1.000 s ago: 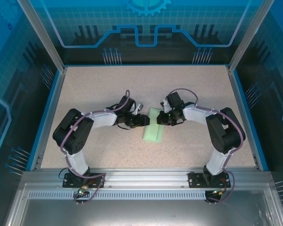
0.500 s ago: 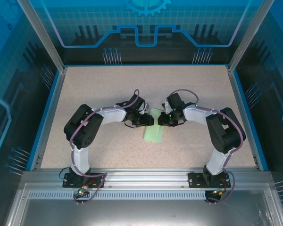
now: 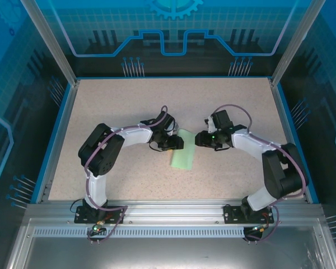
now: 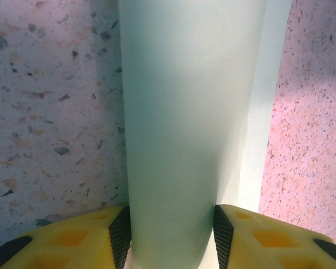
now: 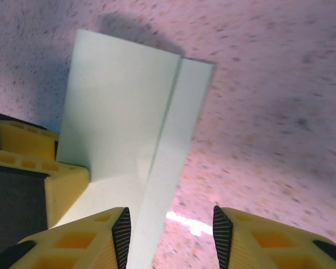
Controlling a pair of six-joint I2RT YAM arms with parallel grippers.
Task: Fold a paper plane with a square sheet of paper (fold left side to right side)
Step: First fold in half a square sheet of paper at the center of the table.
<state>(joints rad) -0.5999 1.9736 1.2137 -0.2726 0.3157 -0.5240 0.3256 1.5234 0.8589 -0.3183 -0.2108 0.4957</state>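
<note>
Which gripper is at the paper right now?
The left gripper: it sits at the square sheet of paper on its left edge, paper filling its finger gap. The right gripper is open, off to the sheet's right.

Speckled beige-pink table, flat and matte, edged on its left, far and right sides by a thin blue rim. Along the table's near edge, a silver aluminium rail, with a slotted strip just nearer than it. Slanting up from the table's far corners, a left post and a right post of aluminium, and behind its far edge a dark blue panel drawn with pale lines and a gear motif.
</note>
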